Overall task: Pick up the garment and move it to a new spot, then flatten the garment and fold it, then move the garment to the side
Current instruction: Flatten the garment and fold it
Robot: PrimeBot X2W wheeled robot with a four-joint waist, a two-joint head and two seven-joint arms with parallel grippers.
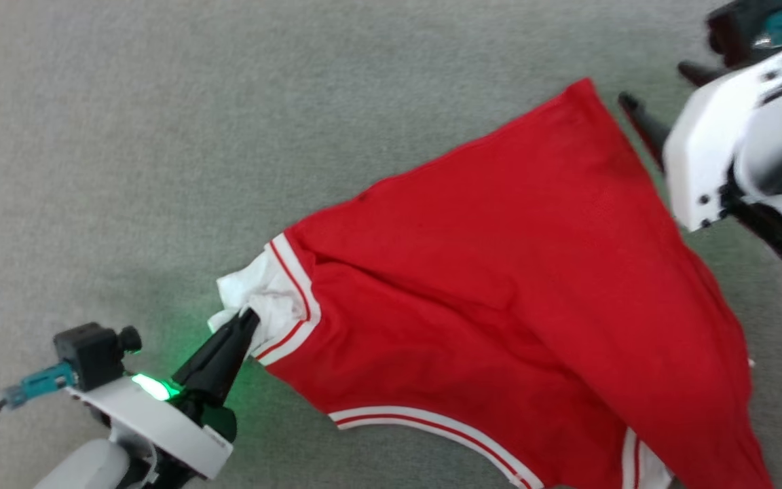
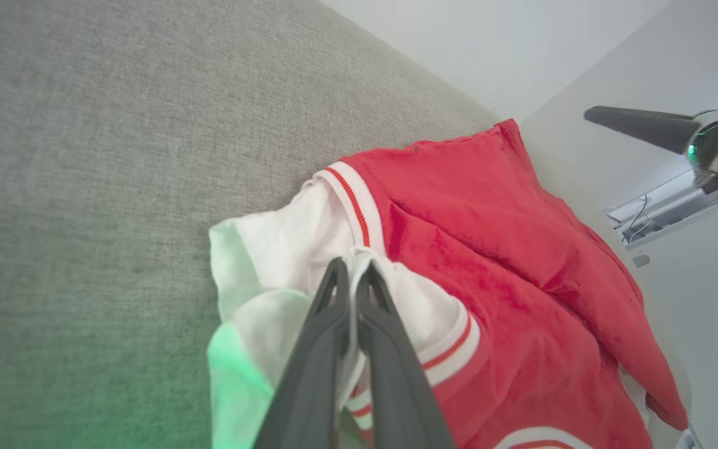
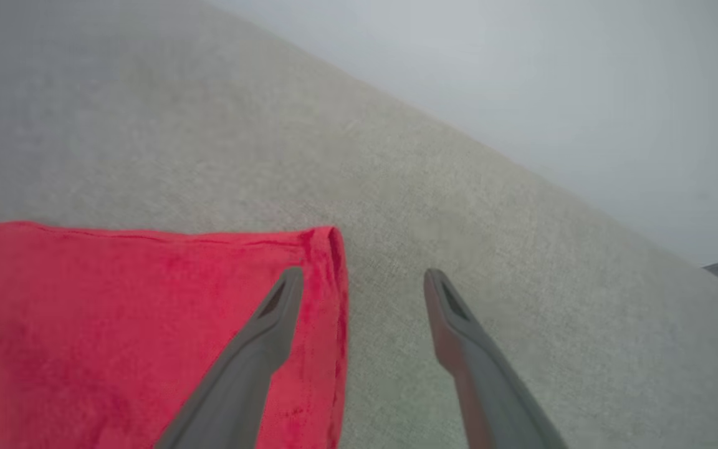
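The left gripper has its two long dark fingers pressed together on a fold of the white short sleeve of the garment, a bright red knit T-shirt with red-and-white stripe trim. The pinch sits at the sleeve's outer edge, just outside the striped seam band. A green indicator light on the left wrist tints the sleeve and the surface beside it.

The right gripper is spread wide and grips nothing. In the right wrist view, one finger overlaps the red corner of the garment, and the other lies over bare surface just beside it. Neither finger touches the garment.

The garment lies spread on a flat grey-green woven fabric surface. In the head view it extends from the pinched sleeve at lower left to a pointed red corner at upper right, near the right gripper. A curved striped band runs along its lower edge. Shallow creases cross the red panel.
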